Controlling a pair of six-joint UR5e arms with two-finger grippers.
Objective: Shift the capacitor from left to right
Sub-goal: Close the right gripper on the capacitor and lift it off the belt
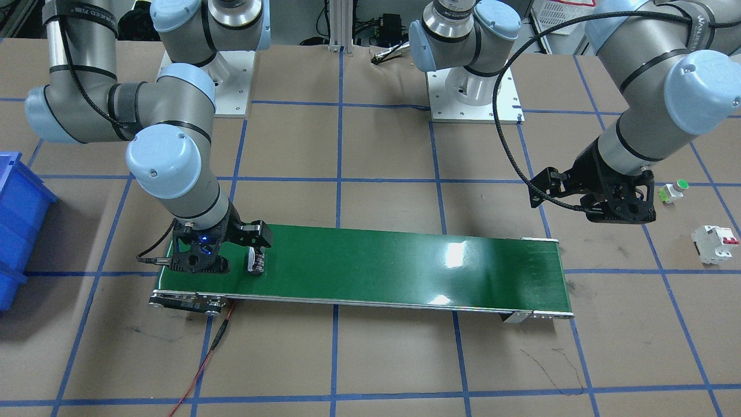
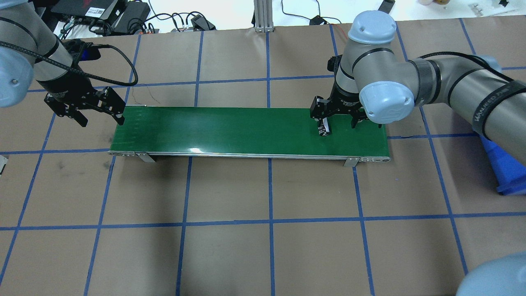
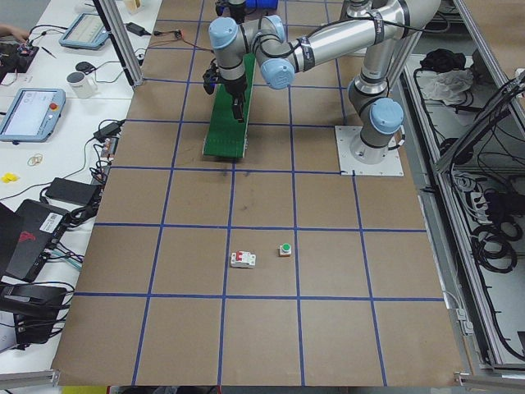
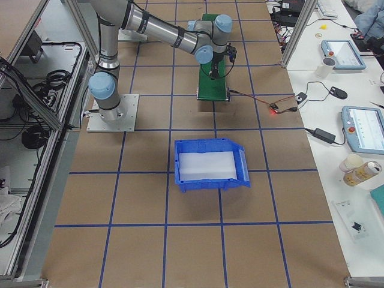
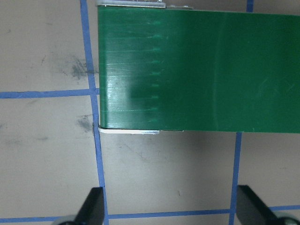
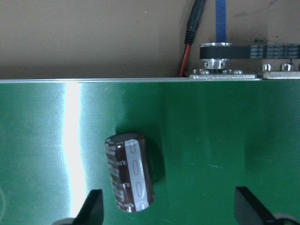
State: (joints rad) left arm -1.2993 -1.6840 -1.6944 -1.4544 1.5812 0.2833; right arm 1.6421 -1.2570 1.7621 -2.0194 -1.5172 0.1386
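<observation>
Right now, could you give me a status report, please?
Left gripper open, beside belt. Right gripper open over capacitor, lying on belt, untouched. Nothing blocking.

Brown table [image 1: 376,359]: green conveyor [image 1: 376,266], blue bin [image 1: 23,214], breaker [image 1: 715,243], button [image 1: 673,191].

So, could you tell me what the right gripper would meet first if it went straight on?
Probably the capacitor, which lies on the belt within the open right gripper, nearer one finger. The fingertips may straddle it and touch the belt instead; depth is unclear.
</observation>
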